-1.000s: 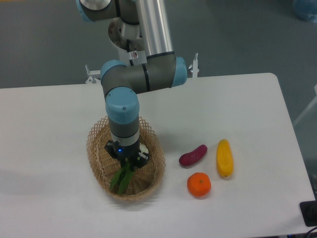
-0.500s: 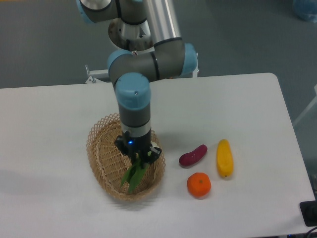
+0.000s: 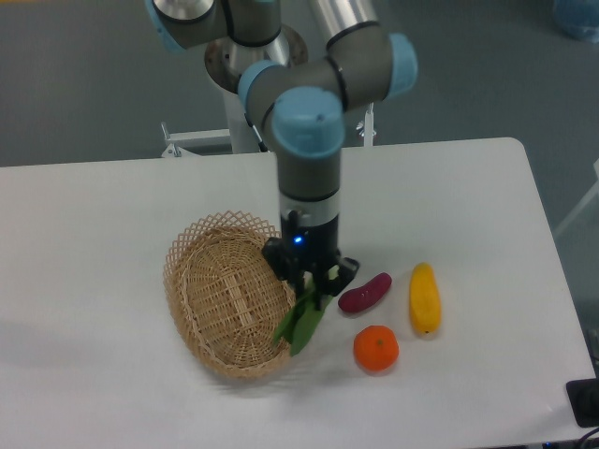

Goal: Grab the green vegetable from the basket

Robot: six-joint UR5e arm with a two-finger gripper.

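The green vegetable (image 3: 302,323) hangs leaves-down from my gripper (image 3: 311,291), which is shut on its stem end. It hovers over the right rim of the tan wicker basket (image 3: 229,292), its leaf tips overlapping the rim in this view. The inside of the basket shows nothing but its woven floor. My arm comes down from the upper middle of the view.
On the white table to the right lie a purple eggplant-like piece (image 3: 365,293), a yellow oblong vegetable (image 3: 424,297) and an orange (image 3: 376,348). The purple piece sits just right of my gripper. The robot base (image 3: 253,56) stands behind the table's far edge.
My gripper has risen and moved right with the green vegetable, from inside the basket to over its right rim. The basket and the other items have not moved.
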